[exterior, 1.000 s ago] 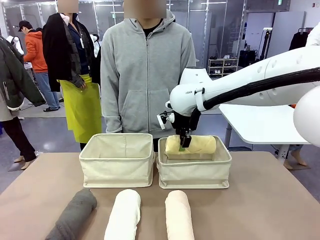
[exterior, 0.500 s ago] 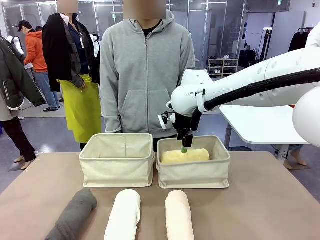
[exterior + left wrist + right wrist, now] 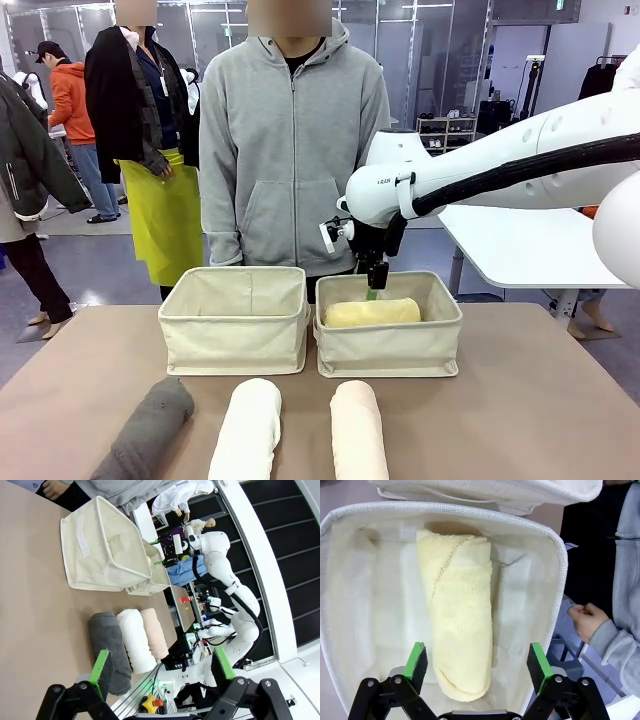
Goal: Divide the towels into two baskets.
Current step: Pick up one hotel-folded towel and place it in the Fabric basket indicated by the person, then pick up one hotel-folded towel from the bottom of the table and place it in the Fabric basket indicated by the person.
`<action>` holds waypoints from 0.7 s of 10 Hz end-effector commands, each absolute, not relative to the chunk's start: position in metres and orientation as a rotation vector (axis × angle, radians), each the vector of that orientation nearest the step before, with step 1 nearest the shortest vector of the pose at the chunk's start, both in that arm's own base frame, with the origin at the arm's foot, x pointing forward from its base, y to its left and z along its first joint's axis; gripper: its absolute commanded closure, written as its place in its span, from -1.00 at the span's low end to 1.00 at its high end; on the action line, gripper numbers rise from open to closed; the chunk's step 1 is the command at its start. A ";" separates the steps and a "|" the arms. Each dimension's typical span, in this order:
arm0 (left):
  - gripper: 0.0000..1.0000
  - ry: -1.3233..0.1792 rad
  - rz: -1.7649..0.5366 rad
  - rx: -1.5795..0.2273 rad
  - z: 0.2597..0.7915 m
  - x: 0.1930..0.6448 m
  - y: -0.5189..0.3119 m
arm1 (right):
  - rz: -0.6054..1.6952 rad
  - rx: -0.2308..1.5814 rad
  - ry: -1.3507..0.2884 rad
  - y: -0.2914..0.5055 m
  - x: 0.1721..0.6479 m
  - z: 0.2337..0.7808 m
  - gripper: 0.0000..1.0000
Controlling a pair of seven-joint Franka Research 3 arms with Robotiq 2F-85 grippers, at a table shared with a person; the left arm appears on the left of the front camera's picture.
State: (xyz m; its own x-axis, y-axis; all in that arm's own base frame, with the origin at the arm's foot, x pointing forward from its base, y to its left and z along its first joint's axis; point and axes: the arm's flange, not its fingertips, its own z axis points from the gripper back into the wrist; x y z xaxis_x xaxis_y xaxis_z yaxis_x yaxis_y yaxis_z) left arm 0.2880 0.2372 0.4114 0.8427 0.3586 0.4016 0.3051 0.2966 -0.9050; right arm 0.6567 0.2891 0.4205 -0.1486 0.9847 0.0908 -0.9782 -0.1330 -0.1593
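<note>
A pale yellow towel [image 3: 372, 312] [image 3: 460, 610] lies on its side in the right basket [image 3: 390, 350] [image 3: 561, 555]. Just above it hangs my right gripper [image 3: 373, 290] [image 3: 477, 662], open and holding nothing, its green pads well apart on either side of the roll. The left basket [image 3: 235, 345] [image 3: 95, 555] shows no towel inside. On the table in front lie three rolled towels side by side: dark grey [image 3: 150, 425] [image 3: 110, 652], white [image 3: 247, 430] [image 3: 134, 640] and cream-peach [image 3: 358, 432] [image 3: 154, 632]. My left gripper [image 3: 162, 672] is open, off to the side of the grey roll.
A person in a grey hoodie [image 3: 290, 150] stands right behind the baskets, one hand [image 3: 585, 620] beside the right basket's far rim. The brown table [image 3: 520, 410] has free room right of the towels. Other people stand at the back left.
The right gripper let go of the yellow towel, which dropped from rim height down into the right basket. The gripper then opened wide and rose a little.
</note>
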 end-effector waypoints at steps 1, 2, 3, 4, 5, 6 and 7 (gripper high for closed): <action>-1.00 -0.625 0.035 -1.304 0.413 0.285 0.238 | 1.717 -0.041 -0.197 0.292 0.657 0.416 -1.00; -1.00 -0.625 0.035 -1.304 0.413 0.285 0.238 | 1.717 -0.041 -0.197 0.292 0.657 0.416 -1.00; -1.00 -0.625 0.035 -1.304 0.413 0.285 0.238 | 1.717 -0.041 -0.197 0.292 0.657 0.416 -1.00; -1.00 -0.625 0.035 -1.304 0.413 0.285 0.238 | 1.717 -0.041 -0.197 0.292 0.657 0.416 -1.00; -1.00 -0.625 0.035 -1.304 0.413 0.285 0.238 | 1.717 -0.041 -0.197 0.292 0.657 0.416 -1.00; -1.00 -0.625 0.035 -1.304 0.413 0.285 0.238 | 1.717 -0.041 -0.197 0.292 0.657 0.416 -1.00; -1.00 -0.625 0.035 -1.304 0.413 0.285 0.238 | 1.717 -0.041 -0.197 0.292 0.657 0.416 -1.00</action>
State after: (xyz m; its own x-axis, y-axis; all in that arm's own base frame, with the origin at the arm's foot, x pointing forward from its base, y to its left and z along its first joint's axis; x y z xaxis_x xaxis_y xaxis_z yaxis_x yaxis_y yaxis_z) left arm 0.2880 0.2372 0.4114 0.8427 0.3586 0.4016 0.3051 0.2966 -0.9050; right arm 0.6567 0.2910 0.4155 -0.1515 0.9842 0.0913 -0.9789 -0.1366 -0.1523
